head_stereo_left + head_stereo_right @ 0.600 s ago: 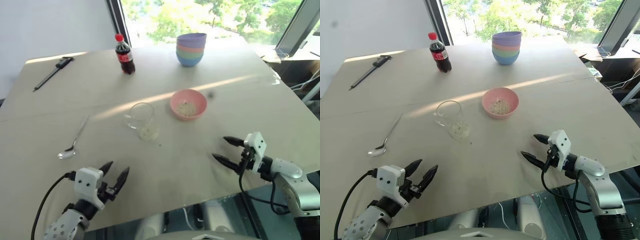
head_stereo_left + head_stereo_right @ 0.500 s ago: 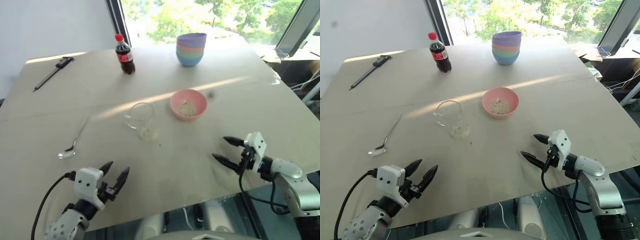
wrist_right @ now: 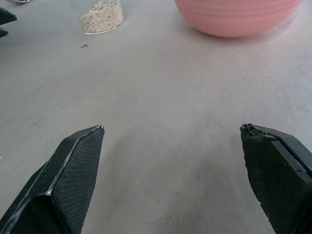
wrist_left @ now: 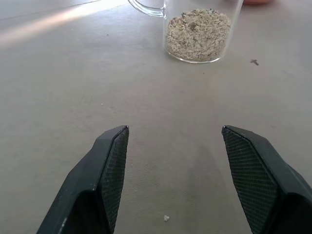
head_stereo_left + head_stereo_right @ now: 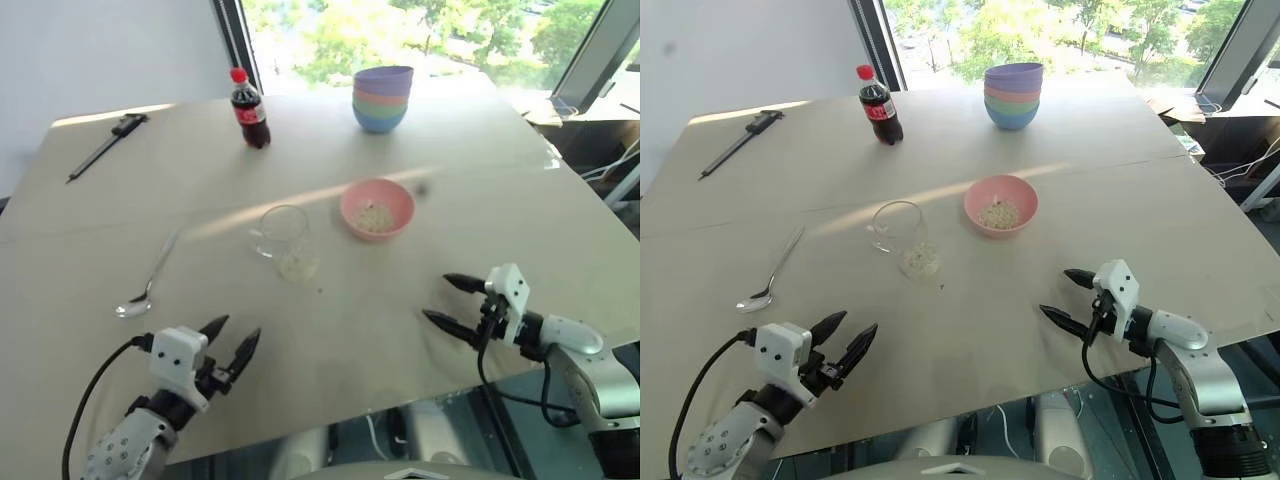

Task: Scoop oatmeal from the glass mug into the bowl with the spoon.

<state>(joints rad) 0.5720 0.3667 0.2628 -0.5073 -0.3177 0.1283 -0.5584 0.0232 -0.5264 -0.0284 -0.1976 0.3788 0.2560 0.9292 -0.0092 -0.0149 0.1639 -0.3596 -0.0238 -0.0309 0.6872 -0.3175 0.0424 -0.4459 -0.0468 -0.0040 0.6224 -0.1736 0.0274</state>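
The glass mug (image 5: 283, 235) stands upright mid-table with oatmeal (image 4: 197, 35) in its bottom. Just right of it sits the pink bowl (image 5: 377, 208), holding a little oatmeal too. On the table left of the mug lies the silver spoon (image 5: 148, 281), untouched. My left gripper (image 5: 228, 340) hovers open and empty near the front edge, below the spoon. Over at the front right, my right gripper (image 5: 444, 299) is open and empty as well, pointing toward the bowl (image 3: 239, 17).
A cola bottle (image 5: 248, 109) and a stack of coloured bowls (image 5: 382, 98) stand at the back. A dark caliper-like tool (image 5: 105, 144) lies at the back left. A few oat crumbs (image 5: 319, 291) sit near the mug. The table edge runs right under both grippers.
The left gripper has shifted slightly right and up; the right gripper has barely moved. Nothing on the table has moved.
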